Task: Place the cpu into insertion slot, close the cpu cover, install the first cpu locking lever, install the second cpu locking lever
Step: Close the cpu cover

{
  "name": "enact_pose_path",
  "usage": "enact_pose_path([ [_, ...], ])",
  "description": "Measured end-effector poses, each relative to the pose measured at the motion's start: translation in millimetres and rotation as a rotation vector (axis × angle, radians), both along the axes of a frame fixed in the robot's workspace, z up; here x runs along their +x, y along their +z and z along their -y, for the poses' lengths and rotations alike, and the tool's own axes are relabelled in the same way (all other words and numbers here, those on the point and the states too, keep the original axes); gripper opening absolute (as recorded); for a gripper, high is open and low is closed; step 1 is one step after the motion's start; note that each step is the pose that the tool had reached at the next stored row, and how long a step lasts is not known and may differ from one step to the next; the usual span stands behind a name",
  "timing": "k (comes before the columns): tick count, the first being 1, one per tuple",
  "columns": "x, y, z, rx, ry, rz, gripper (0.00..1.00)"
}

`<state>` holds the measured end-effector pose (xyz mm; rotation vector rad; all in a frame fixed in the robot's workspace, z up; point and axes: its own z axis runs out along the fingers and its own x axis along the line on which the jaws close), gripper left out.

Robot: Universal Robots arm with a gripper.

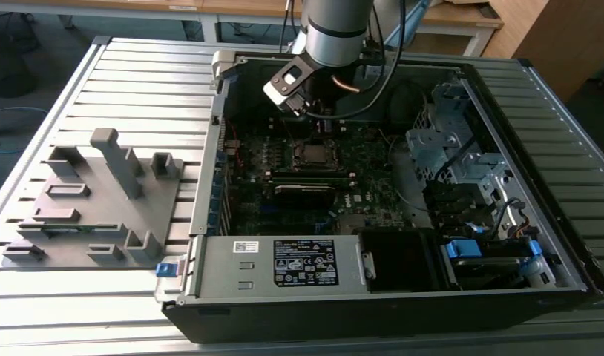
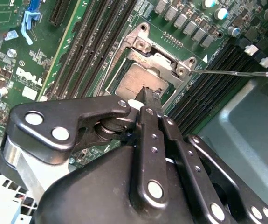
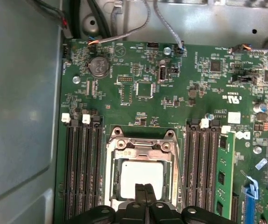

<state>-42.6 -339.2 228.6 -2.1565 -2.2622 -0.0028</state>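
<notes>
1. One arm (image 1: 337, 30) reaches into the open computer case (image 1: 381, 319) on the slatted table (image 1: 144, 81). A grey fixture (image 1: 94, 200) lies beside the case on the exterior view's left.
2. Over to both wrist views: the gripper (image 2: 148, 95) (image 3: 145, 189) hangs right above the socket. Its jaws are pinched together, tips touching, with nothing between them.
3. The cpu (image 3: 142, 173) (image 2: 136, 81) sits silver top up in the insertion slot (image 3: 116, 184). That's on the green motherboard (image 3: 138, 74), between two banks of memory slots (image 3: 82, 172).
4. The cpu cover (image 3: 140, 148) (image 2: 164, 59) lies flat around the chip, which shows through its window.
5. In the second wrist view, one thin locking lever (image 2: 236, 73) juts from the socket's corner across the memory slots, its far end well clear of the socket.
</notes>
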Motion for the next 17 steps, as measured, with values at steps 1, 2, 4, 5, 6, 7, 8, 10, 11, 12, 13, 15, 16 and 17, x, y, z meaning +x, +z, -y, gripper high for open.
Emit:
enact_pose_path([
  [1,0.0,0.0,0.0,0.0,0.012,0.0,0.1],
  [2,0.0,-0.1,0.0,0.0,0.024,0.0,0.1],
  [4,0.0,-0.1,0.0,0.0001,0.047,0.0,0.1],
  [5,0.0,-0.1,0.0,0.0,0.057,0.0,0.1],
  [6,0.0,-0.1,0.0,-0.0001,0.064,0.0,0.1],
  [7,0.0,-0.1,0.0,0.0,0.069,0.0,0.1],
  [8,0.0,-0.1,0.0,0.0,0.074,0.0,0.1],
  [10,0.0,-0.2,0.0,0.0,0.084,0.0,0.1],
  [11,0.0,-0.2,0.0,0.0,0.09,0.0,0.1],
  [12,0.0,-0.2,0.0,0.0001,0.096,0.0,0.1],
  [13,0.0,-0.2,0.0,0.0,0.101,0.0,0.1],
  [15,0.0,-0.2,0.0,0.0001,0.109,0.0,0.1],
  [16,0.0,-0.2,0.0,0.0,0.11,0.0,0.1],
  [17,0.0,-0.2,0.0,0.0,0.11,0.0,0.1],
])
